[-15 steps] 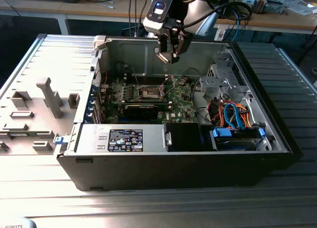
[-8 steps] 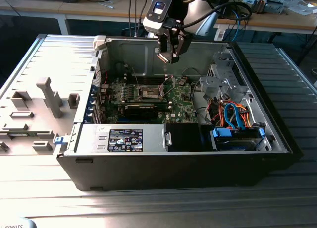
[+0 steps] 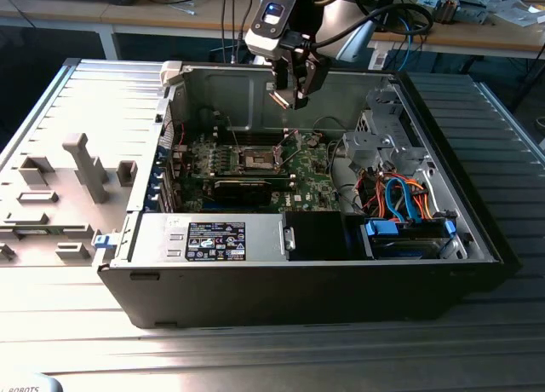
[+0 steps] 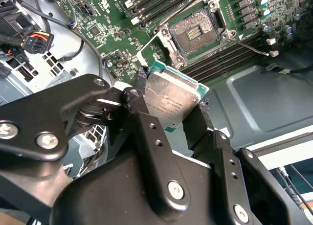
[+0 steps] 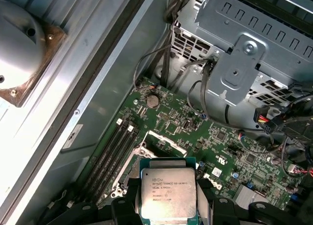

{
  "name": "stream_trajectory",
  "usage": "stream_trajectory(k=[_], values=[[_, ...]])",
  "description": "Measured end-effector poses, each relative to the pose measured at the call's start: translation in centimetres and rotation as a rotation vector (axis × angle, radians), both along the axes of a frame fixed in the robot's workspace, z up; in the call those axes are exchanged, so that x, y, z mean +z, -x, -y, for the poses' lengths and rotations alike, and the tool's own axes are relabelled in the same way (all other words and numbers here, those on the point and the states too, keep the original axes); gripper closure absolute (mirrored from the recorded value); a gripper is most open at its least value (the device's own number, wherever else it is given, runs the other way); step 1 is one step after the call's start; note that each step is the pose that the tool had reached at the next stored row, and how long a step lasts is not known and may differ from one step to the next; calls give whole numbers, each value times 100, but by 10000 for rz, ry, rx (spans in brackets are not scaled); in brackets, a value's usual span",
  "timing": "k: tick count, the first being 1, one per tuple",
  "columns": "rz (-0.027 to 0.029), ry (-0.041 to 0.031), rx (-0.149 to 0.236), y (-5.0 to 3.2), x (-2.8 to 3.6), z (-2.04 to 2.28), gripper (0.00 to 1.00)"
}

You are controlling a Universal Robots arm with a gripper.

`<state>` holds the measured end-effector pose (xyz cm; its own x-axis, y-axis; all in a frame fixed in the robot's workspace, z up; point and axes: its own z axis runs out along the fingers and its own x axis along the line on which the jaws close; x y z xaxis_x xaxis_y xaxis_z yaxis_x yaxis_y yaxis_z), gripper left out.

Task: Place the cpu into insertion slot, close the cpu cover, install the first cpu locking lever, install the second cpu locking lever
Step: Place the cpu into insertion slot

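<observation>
Silver-topped cpu (image 5: 168, 193), clamped by its edges in the gripper (image 3: 292, 92) above the bare insertion slot (image 4: 195, 34), could land skewed and bend pins.

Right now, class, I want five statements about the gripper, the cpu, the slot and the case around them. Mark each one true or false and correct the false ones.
1. The gripper is shut on the cpu. True.
2. The cpu sits in the slot. False: the cpu is held above the board, and the slot's pin field is bare.
3. The motherboard is blue. False: it is green.
4. The case lies open, with its inside showing. True.
5. A long black card sits on the motherboard. True.
</observation>
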<state>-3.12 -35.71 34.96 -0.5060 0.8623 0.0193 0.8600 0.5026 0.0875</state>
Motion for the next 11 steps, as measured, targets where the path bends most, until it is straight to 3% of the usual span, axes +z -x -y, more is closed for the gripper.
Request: stream_trajectory(k=[11], values=[[0, 0, -110, 0, 0, 0, 45]])
